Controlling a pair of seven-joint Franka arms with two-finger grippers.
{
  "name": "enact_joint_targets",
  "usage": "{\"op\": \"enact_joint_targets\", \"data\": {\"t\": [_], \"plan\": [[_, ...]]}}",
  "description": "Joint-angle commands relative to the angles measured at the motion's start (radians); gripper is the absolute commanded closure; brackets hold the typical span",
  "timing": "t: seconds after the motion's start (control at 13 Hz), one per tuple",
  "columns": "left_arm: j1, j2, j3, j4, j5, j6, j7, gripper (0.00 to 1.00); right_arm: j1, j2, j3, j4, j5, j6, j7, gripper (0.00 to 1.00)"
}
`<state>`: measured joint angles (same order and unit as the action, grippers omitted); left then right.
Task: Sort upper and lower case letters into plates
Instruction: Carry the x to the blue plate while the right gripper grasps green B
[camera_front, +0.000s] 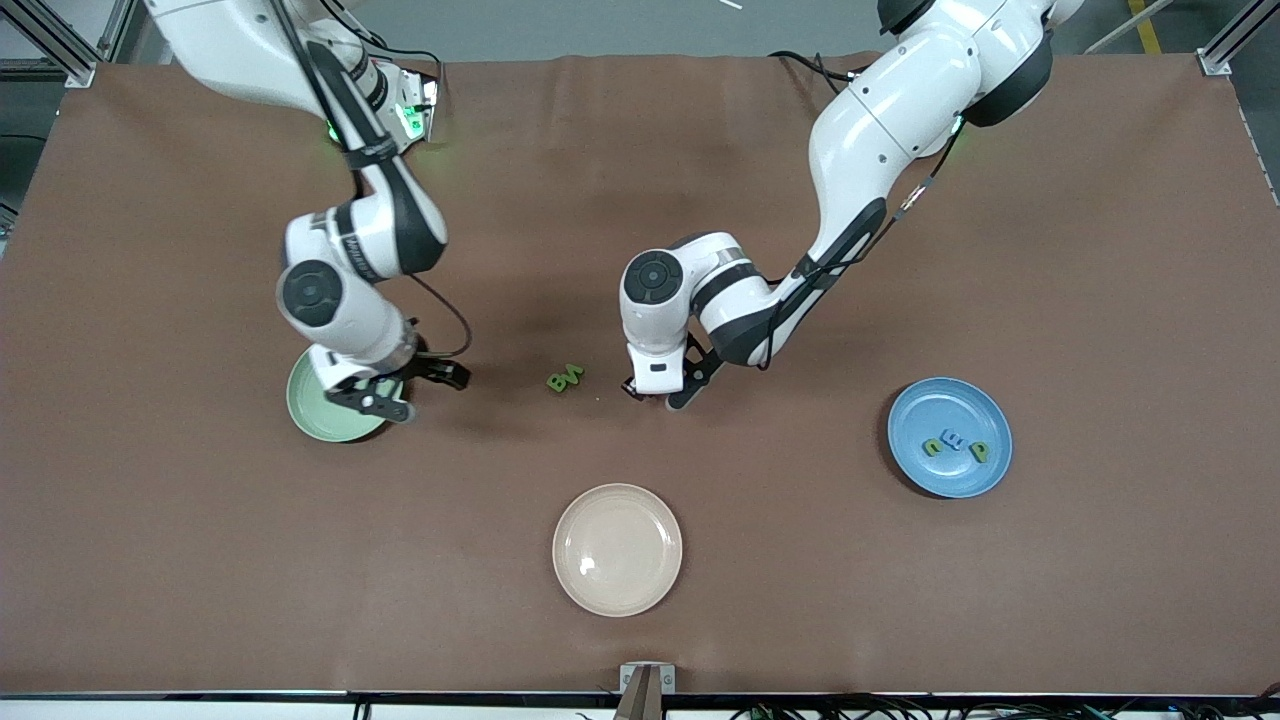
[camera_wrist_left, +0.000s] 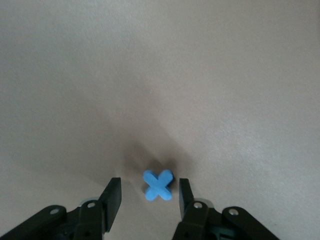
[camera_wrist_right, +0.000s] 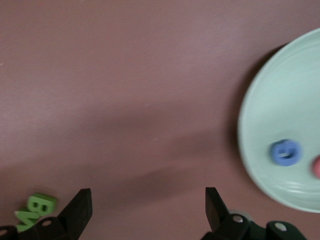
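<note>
Cream-beige plate (camera_front: 617, 549) sits on the brown table (camera_front: 1000, 620), nearest the front camera.

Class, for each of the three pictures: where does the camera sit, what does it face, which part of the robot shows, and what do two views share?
Front view: high across the table, facing both arms; shows green plate, blue plate, beige plate.
Left wrist view: on the left arm, looking down at a blue X between the open left claw fingers.
Right wrist view: on the right arm, over the table by the green plate; open right claw shows.
Shared: green letters appear in the front and right wrist views.
</note>
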<state>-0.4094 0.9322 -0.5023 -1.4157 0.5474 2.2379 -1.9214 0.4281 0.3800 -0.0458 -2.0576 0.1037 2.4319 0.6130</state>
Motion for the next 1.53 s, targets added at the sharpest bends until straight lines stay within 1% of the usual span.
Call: {"op": "enact_joint_targets", "data": {"t": [0.0, 0.08, 0.23, 0.38, 0.46, 0.54, 0.61, 0.69, 0.77, 0.84, 1.0, 1.07, 1.15, 1.3, 1.46], "plan": [[-0.022, 0.026, 0.015, 0.044, -0.015, -0.003, -0.011, 0.47, 0.056, 0.124, -0.008, 0.062, 0.013, 0.088, 0.108, 0.00], [-0.022, 0.026, 0.016, 0.044, -0.015, -0.003, -0.011, 0.48, 0.075, 0.155, -0.008, 0.098, 0.013, 0.090, 0.146, 0.00], [-0.022, 0.028, 0.019, 0.044, -0.015, -0.003, -0.011, 0.52, 0.102, 0.201, -0.008, 0.160, 0.013, 0.088, 0.227, 0.00], [-0.022, 0.037, 0.019, 0.046, -0.015, -0.001, -0.011, 0.56, 0.116, 0.211, -0.008, 0.168, 0.013, 0.090, 0.298, 0.00], [-0.020, 0.037, 0.019, 0.046, -0.015, -0.001, -0.011, 0.66, 0.132, 0.211, -0.008, 0.166, 0.013, 0.090, 0.345, 0.00], [-0.019, 0.039, 0.019, 0.047, -0.017, -0.001, -0.011, 0.71, 0.159, 0.212, -0.008, 0.165, 0.011, 0.093, 0.410, 0.00], [-0.019, 0.039, 0.019, 0.047, -0.015, -0.001, -0.014, 0.71, 0.181, 0.217, -0.009, 0.165, 0.008, 0.098, 0.457, 0.00], [-0.019, 0.042, 0.022, 0.046, -0.017, 0.006, -0.016, 0.74, 0.201, 0.223, -0.009, 0.162, 0.008, 0.111, 0.488, 0.00], [-0.019, 0.043, 0.027, 0.046, -0.017, 0.008, -0.016, 0.85, 0.222, 0.227, -0.009, 0.160, 0.007, 0.119, 0.516, 0.00], [-0.015, 0.039, 0.027, 0.046, -0.017, 0.008, -0.016, 0.99, 0.236, 0.235, -0.012, 0.160, 0.004, 0.121, 0.534, 0.00], [0.003, 0.005, 0.027, 0.046, -0.027, -0.003, -0.022, 1.00, 0.244, 0.241, -0.016, 0.162, -0.001, 0.121, 0.545, 0.03], [0.023, -0.030, 0.027, 0.044, -0.032, -0.004, -0.022, 1.00, 0.244, 0.246, -0.016, 0.162, -0.002, 0.121, 0.545, 0.05], [0.061, -0.056, 0.027, 0.041, -0.030, -0.017, -0.022, 1.00, 0.244, 0.250, -0.016, 0.163, -0.002, 0.121, 0.545, 0.06], [0.138, -0.122, 0.019, 0.035, -0.029, -0.088, -0.002, 1.00, 0.244, 0.260, -0.017, 0.166, -0.012, 0.122, 0.545, 0.09], [0.213, -0.171, 0.008, 0.031, -0.029, -0.157, 0.091, 1.00, 0.244, 0.260, -0.016, 0.166, -0.016, 0.122, 0.545, 0.19]]}}
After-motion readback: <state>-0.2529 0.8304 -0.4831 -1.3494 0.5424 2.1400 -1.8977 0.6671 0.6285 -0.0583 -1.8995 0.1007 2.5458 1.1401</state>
